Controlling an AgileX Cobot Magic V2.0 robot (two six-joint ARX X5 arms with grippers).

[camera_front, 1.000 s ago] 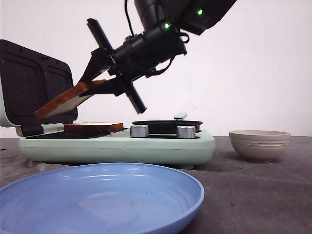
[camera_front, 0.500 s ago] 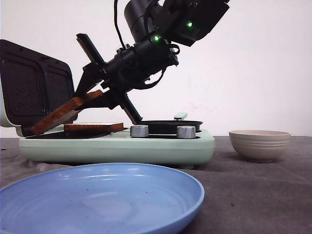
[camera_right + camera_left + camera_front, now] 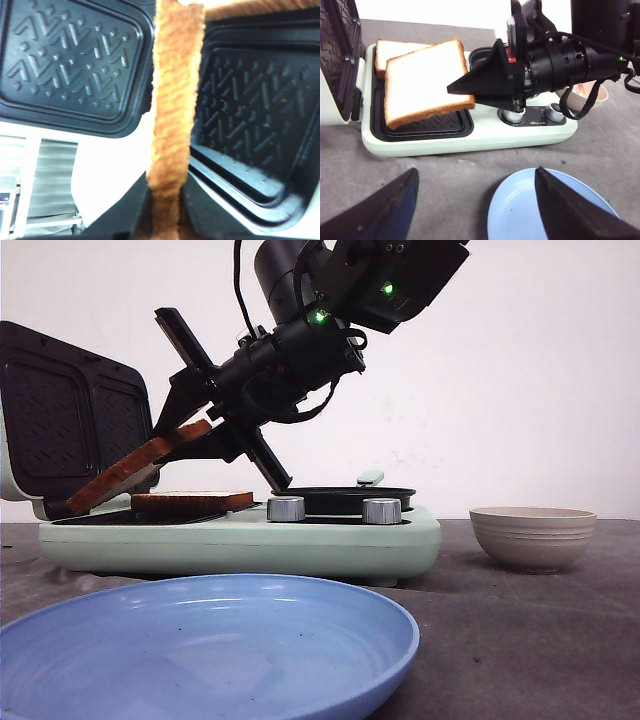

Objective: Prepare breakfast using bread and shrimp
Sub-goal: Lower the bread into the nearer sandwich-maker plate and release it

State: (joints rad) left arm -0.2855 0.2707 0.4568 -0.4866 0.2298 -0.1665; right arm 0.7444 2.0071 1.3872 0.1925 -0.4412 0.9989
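Since a second ago, the bread slice clamped in the right pincer has stayed down at the sandwich maker plate beneath it, so release seems near.

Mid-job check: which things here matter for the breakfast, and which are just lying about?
In play: held bread slice, second bread slice, sandwich maker, right pincer.
Lying about for now: blue plate, beige bowl.
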